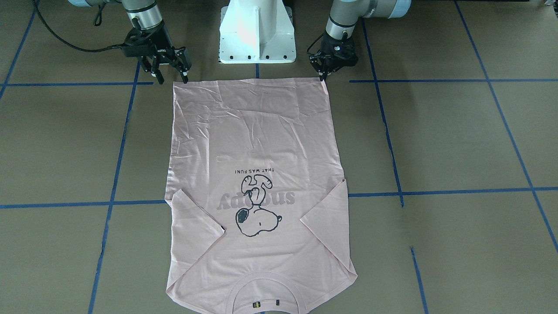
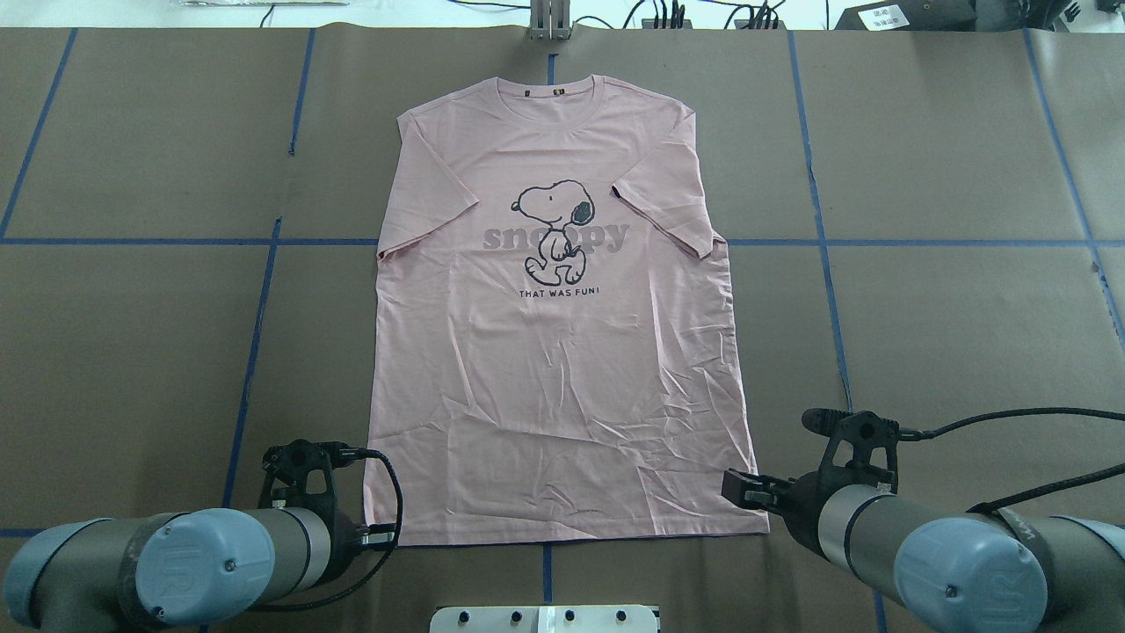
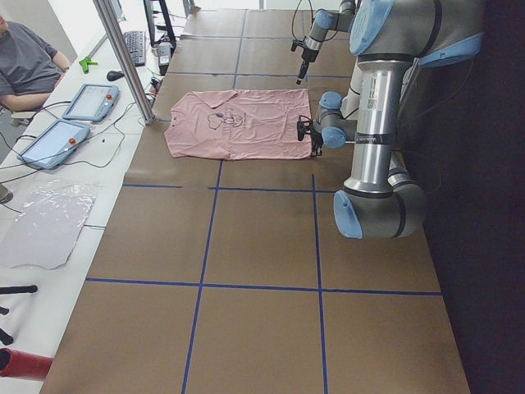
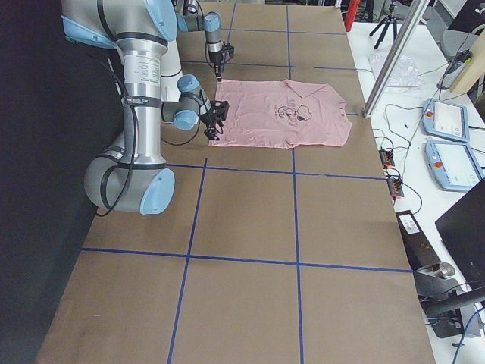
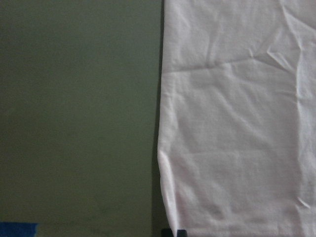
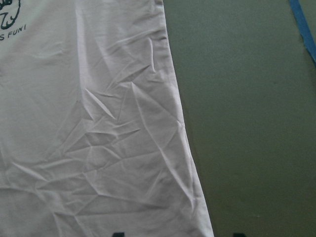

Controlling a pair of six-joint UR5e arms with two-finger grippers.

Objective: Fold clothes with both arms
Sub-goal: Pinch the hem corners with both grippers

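The table [image 1: 436,139] is brown with blue tape lines [image 1: 436,80] that make big squares on it. I count one T-shirt [image 1: 261,131], two arms and two grippers. The T-shirt is pale pink and lies flat in the middle of the table, picture side up. Its bottom edge is near the robot's white base [image 1: 257,30] and its round collar [image 1: 263,275] is on the far side. It has a dark Snoopy drawing [image 1: 257,218], grey "snoopy" letters and small words under them. Its two short sleeves lie flat, and the lower half has lots of wrinkles. The left arm [image 2: 176,563] and the right arm [image 2: 949,554] each reach to one bottom corner. The right gripper [image 1: 172,80] is just above its corner with its fingers wide apart. The left gripper [image 1: 323,77] is right at its corner with its fingers close together. A bit of cloth is between them.
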